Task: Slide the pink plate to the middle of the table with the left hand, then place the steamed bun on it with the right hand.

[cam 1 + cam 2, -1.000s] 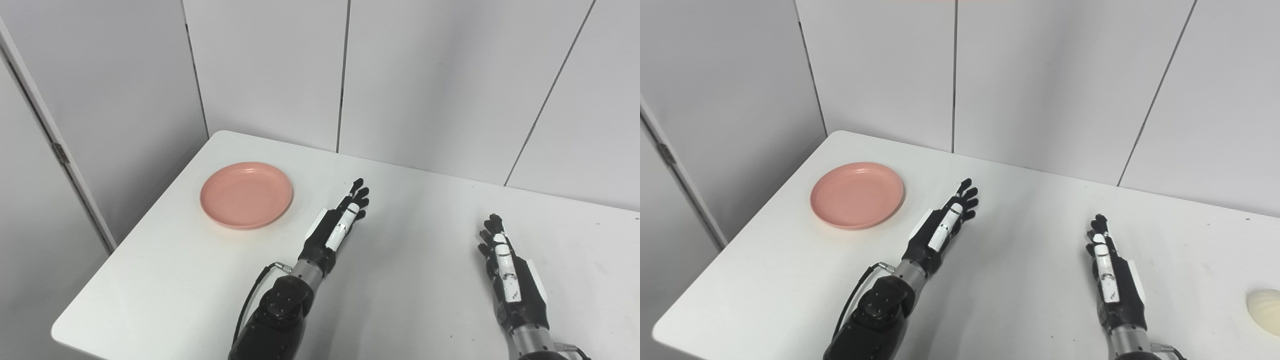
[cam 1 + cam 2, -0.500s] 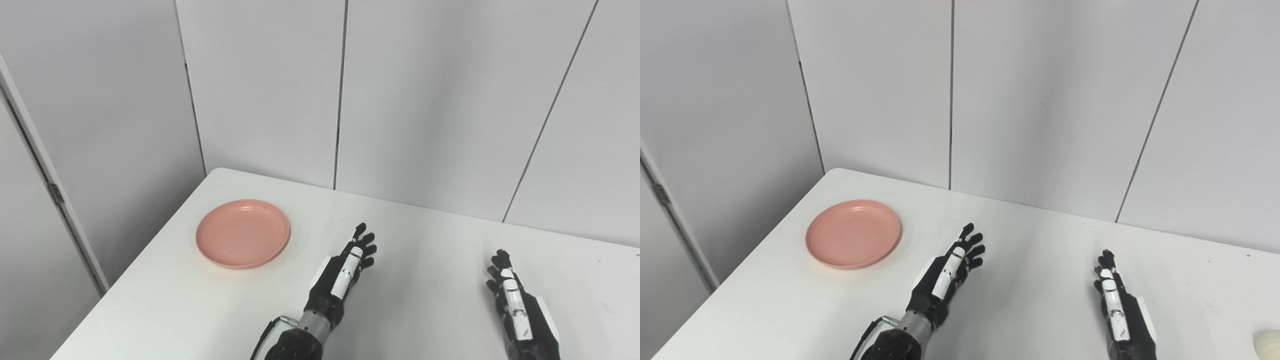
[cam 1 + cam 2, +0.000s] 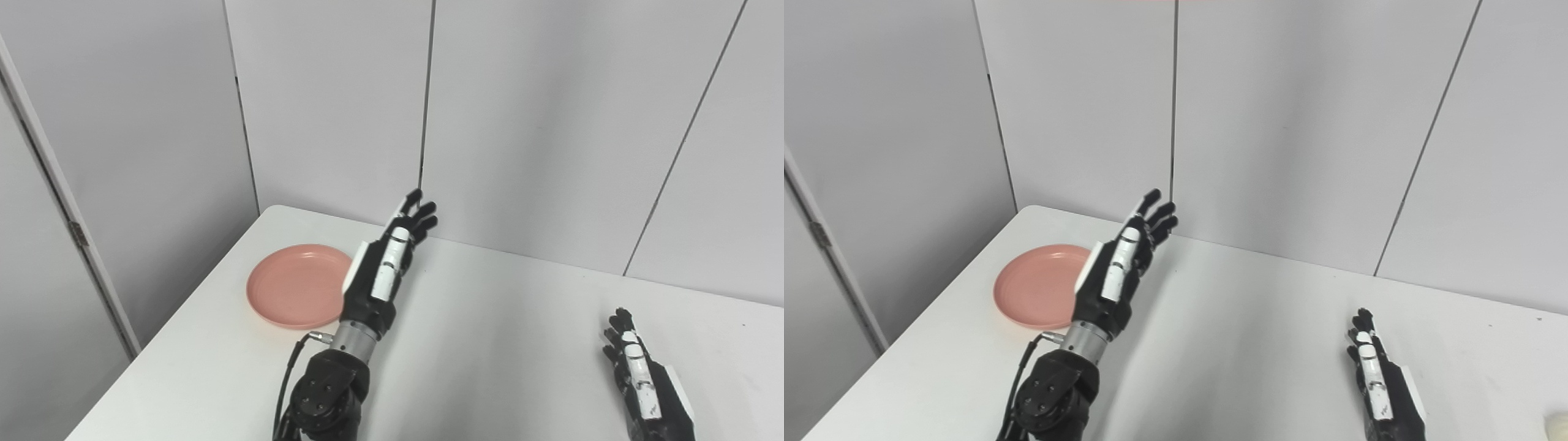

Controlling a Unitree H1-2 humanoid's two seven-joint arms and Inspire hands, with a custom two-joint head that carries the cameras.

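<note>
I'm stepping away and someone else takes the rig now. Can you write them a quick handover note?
Left hand: open, raised above the table beside the pink plate, not touching it.
Right hand: open, empty, low over the table's near right part.
Pink plate: near the table's far left corner, not yet slid to the middle.
Steamed bun: only a sliver shows at the right eye view's bottom right edge, untouched.
Done: nothing. Left: slide the plate, then place the bun.

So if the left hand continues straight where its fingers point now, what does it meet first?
Probably the grey wall panel behind the table. The left hand is raised and open, pointing up and away, beside the pink plate, not at it; depth is unclear.
</note>
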